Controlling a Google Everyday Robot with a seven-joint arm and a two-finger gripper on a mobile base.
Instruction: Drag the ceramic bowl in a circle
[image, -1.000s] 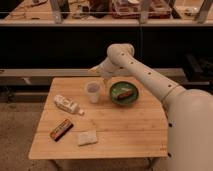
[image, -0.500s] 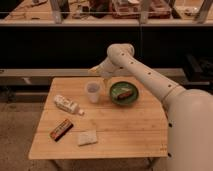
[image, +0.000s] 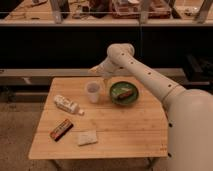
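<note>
Bowl: ceramic bowl (image: 123, 93), dark green, brown item (image: 125, 93) inside, on table (image: 125, 135), far right part.
Claw: gripper (image: 105, 79) well above bowl's far-left rim, released, grasping nothing.
Neighbour: plastic cup (image: 93, 92) just left of bowl.

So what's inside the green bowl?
A small brown oblong thing lies in the ceramic bowl; the bowl's floor under it is hidden. The end effector hangs behind the gap between the bowl and the cup.
</note>
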